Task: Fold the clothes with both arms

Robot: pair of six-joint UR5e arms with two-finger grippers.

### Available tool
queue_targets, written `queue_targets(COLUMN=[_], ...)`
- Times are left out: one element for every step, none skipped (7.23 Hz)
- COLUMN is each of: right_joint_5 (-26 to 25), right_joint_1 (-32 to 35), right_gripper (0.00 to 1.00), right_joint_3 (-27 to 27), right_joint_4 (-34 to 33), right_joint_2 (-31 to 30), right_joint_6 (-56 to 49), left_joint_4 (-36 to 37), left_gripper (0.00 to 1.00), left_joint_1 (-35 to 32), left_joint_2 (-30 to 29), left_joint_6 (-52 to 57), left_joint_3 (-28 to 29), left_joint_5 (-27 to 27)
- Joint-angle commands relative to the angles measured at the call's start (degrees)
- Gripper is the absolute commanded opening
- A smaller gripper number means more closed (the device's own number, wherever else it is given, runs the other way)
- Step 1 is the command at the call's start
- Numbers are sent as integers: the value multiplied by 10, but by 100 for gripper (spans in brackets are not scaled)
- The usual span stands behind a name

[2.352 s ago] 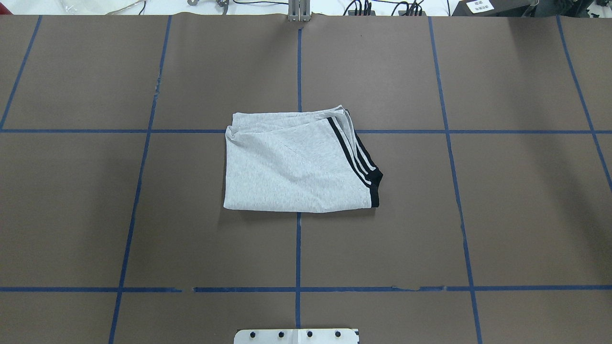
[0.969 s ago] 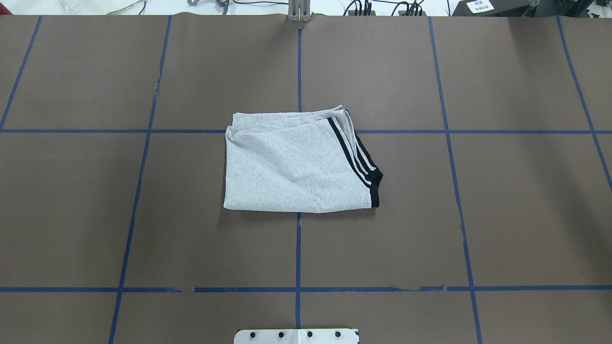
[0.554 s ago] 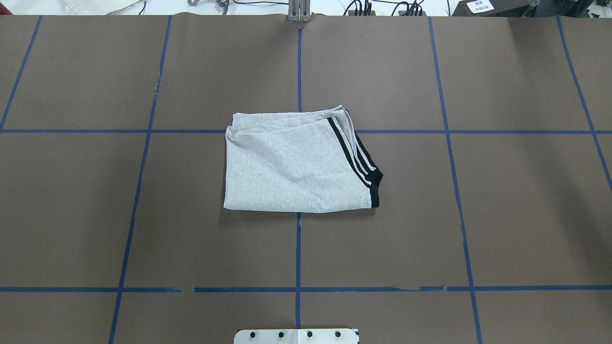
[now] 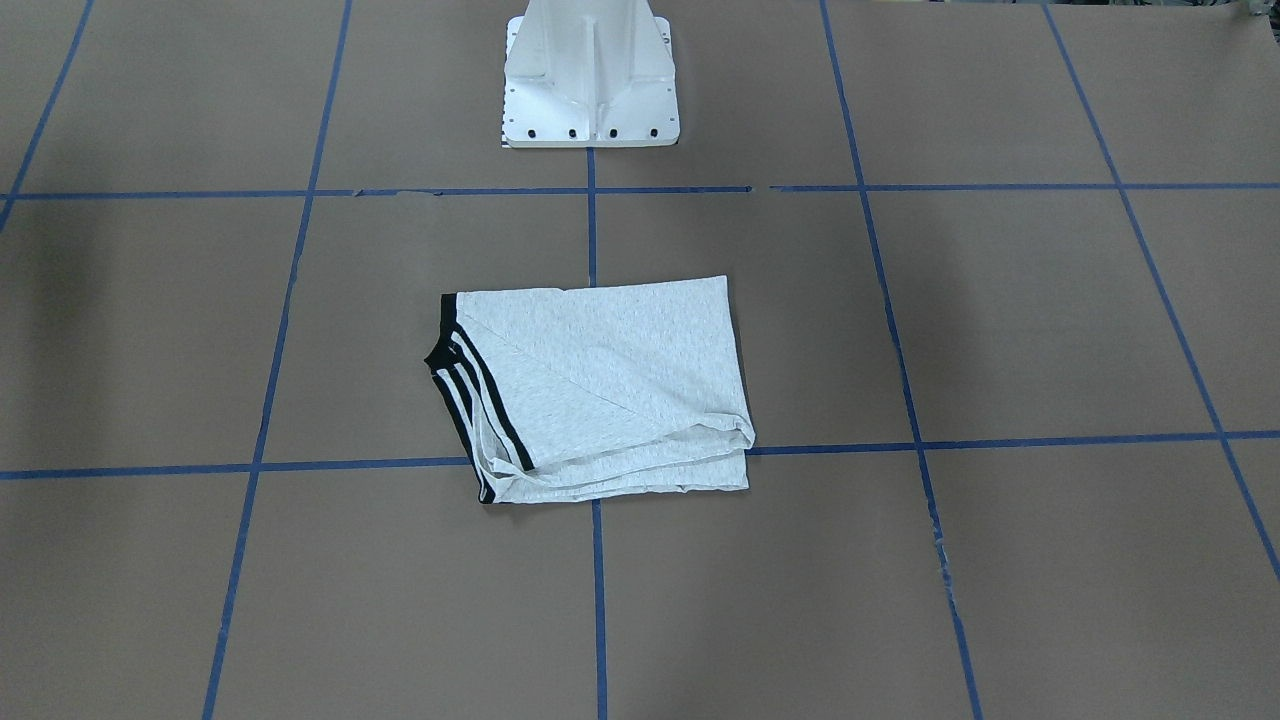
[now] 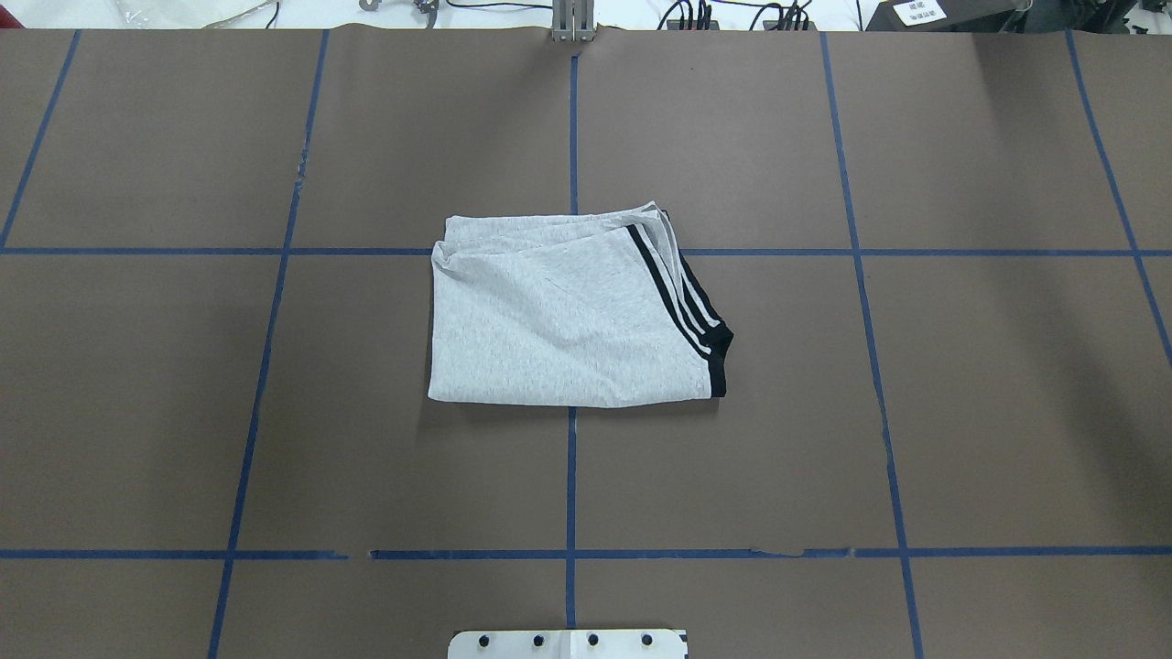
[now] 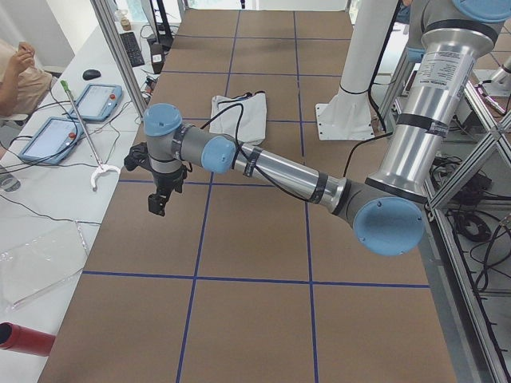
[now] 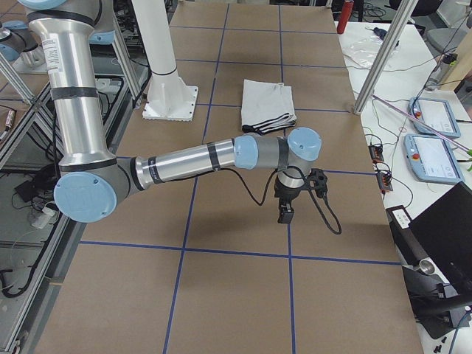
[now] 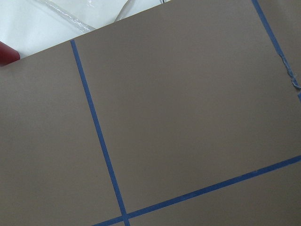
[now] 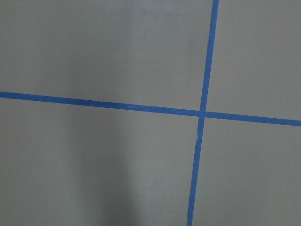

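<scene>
The clothes [image 5: 558, 320] are one grey T-shirt folded into a flat rectangle at the table's middle, with black-and-white stripe trim along its right side in the overhead view. The same shirt [image 4: 600, 390] shows in the front-facing view and lies far off in the side views [image 6: 239, 116] [image 7: 267, 103]. The left arm [image 6: 279, 171] reaches out high over the table's left end, its gripper [image 6: 157, 203] pointing down above bare brown paper. The right arm [image 7: 192, 162] does likewise at the other end with its gripper [image 7: 284, 215]. Both grippers are open. Both are well away from the shirt.
The white pedestal [image 4: 590, 90] stands behind the shirt. Blue tape lines [image 5: 571, 476] grid the brown paper. Side benches hold tablets [image 6: 96, 100] [image 7: 428, 155], cables, a red cylinder [image 6: 24, 339] and metal posts [image 7: 380, 55]. A person's arm [image 6: 16, 72] shows at the far left edge.
</scene>
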Motion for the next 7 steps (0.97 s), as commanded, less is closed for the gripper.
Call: queue_targets(right_joint_5=[2,2,2,2,1,1,1], right_joint_1=[-2,-1,-2,-2,-4,-5,-7], right_gripper=[100,100,100,100,100,100,100], right_joint_3=[1,2,2,2,2,2,1], right_joint_4=[0,0,0,0,0,0,-3], right_joint_2=[0,1,1,2,3,4,7], right_joint_6=[1,1,1,1,1,1,10], left_joint_4=[0,0,3,2,2,2,4], left_gripper=[100,100,100,100,100,100,100], left_joint_1=[0,1,1,1,1,1,0], left_joint_2=[2,2,2,2,2,1,2], left_joint_6=[0,0,0,0,0,1,1], left_joint_3=[-2,-1,0,-1,-2,-2,2], left_joint_5=[-1,-2,-4,-3,-3,-4,-4])
